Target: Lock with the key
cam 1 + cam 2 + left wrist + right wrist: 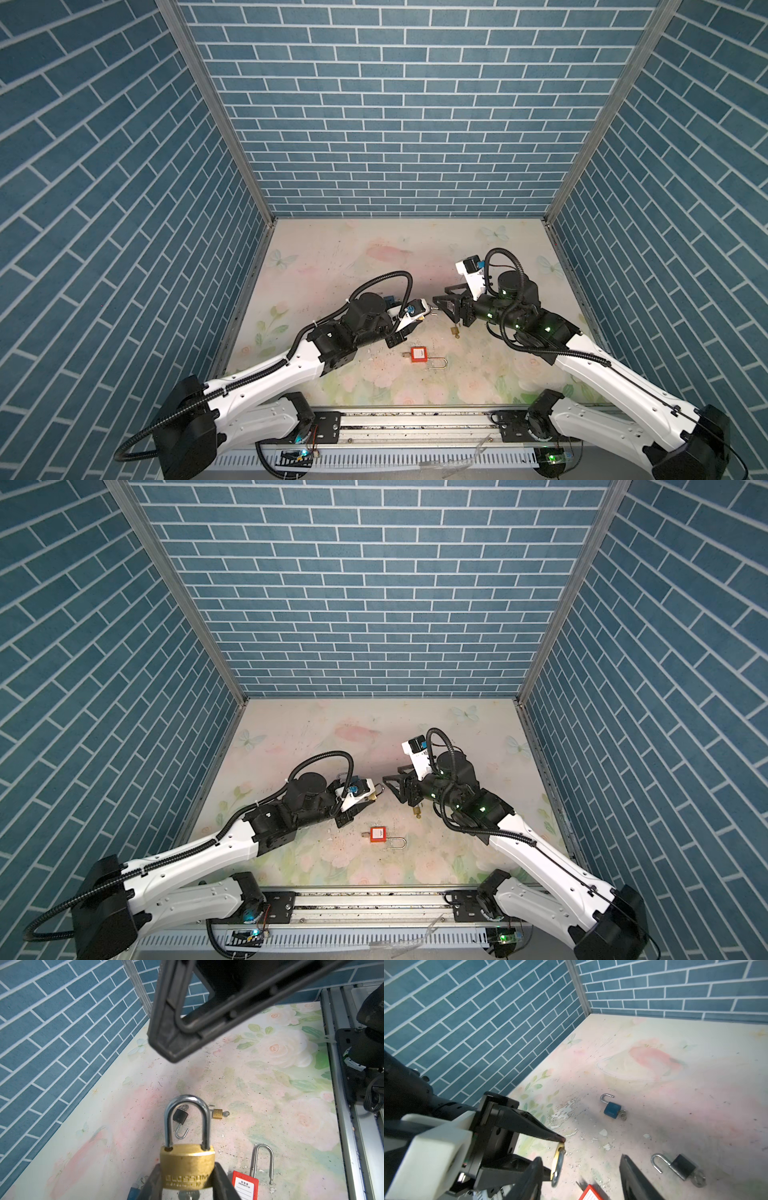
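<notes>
- Left pincer (pixel 186 1167) we find clenched on the body of the brass padlock (pixel 188 1157), held off the table with its shackle (pixel 187 1103) pointing at the other arm; the right pincer (pixel 439 294) stands released, jaws apart and empty, just beside that shackle
- Both shackle legs meet the body, but a dark gap shows at one hole, so we cannot tell whether it has latched
- What we take for the key (pixel 188 1194) sits at the padlock's underside, mostly hidden between the left fingers (pixel 150 1186)
- We judge the step in hand to be seating the shackle and turning the key; we would push straight along the legs, not across them, or the smooth brass may twist in the grip
- We would also make room around the key head before turning it, since the left fingers crowd it
- Our table (pixel 332 266) is a pale floral sheet, scuffed and speckled, with flaked patches (pixel 564 1113)
- On it lie a red padlock (pixel 419 354), a small brass padlock (pixel 455 331), and a black padlock (pixel 683 1165) and a blue padlock (pixel 612 1109) with shackles swung open
- Blue brick-patterned walls (pixel 415 124) close three sides, and a metal rail (pixel 415 428) carries both arms at the front
</notes>
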Controlling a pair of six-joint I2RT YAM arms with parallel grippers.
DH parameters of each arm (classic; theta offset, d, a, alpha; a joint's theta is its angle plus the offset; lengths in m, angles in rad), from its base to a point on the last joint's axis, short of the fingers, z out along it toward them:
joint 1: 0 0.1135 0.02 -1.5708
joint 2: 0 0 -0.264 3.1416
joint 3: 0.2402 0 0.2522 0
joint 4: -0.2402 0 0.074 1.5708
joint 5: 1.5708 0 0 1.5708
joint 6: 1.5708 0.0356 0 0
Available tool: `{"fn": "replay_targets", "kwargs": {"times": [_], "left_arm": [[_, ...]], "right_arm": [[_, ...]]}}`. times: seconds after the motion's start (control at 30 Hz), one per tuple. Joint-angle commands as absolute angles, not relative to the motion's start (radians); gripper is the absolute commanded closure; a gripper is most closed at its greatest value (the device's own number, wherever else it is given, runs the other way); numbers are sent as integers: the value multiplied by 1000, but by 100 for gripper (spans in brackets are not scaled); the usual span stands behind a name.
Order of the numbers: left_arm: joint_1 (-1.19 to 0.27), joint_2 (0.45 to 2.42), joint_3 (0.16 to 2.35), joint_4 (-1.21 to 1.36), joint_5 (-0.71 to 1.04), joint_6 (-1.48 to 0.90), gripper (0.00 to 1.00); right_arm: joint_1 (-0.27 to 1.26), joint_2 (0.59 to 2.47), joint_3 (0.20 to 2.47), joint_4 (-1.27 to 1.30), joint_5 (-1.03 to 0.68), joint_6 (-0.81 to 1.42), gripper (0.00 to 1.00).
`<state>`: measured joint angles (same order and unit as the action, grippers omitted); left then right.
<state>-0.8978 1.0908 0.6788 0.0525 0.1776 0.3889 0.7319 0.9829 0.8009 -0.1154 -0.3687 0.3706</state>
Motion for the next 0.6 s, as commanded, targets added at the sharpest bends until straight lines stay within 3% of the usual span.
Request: {"fn": "replay_targets", "kwargs": {"times": [0.0, 0.57], "left_arm": [[-924, 1097, 716, 7, 154, 474, 100], [-961, 1111, 698, 43, 65, 532, 100]], "right_arm": [[732, 1006, 848, -220, -490, 414, 43], [732, 1085, 834, -272, -581, 432, 66]]}}
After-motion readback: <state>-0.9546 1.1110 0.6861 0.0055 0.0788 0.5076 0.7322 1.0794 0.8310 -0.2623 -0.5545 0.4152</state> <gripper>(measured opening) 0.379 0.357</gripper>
